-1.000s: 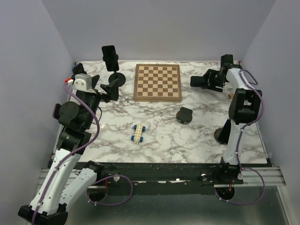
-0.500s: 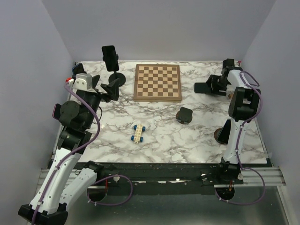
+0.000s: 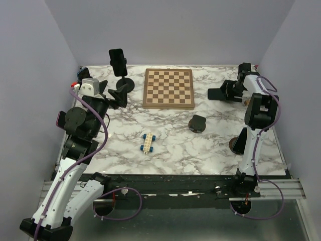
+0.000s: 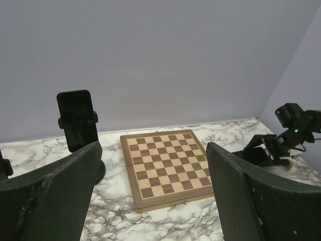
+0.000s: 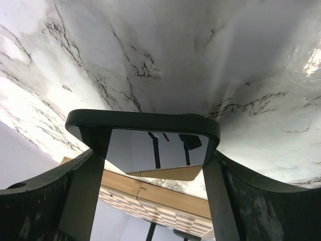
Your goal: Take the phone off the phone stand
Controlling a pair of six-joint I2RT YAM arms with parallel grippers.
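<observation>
A black phone [image 3: 117, 60] stands upright in the clamp of the phone stand [image 3: 125, 84] at the back left; it also shows in the left wrist view [image 4: 76, 118]. My left gripper [image 3: 119, 95] is open and empty, a little in front of the stand, with the phone to the left of its fingers [image 4: 65, 186]. My right gripper [image 3: 224, 92] is at the back right, low over the table. It is shut on a second black phone [image 5: 143, 120] with a glossy screen, held flat by its two long edges [image 3: 214, 93].
A wooden chessboard [image 3: 168, 88] lies at the back centre. A small dark object [image 3: 197, 123] sits right of centre. A cream and blue toy [image 3: 148, 142] lies in the middle front. Grey walls close in the back and both sides.
My right gripper has drawn back to the right and sunk toward the table with the phone in it, then stayed still. The left arm has barely moved.
</observation>
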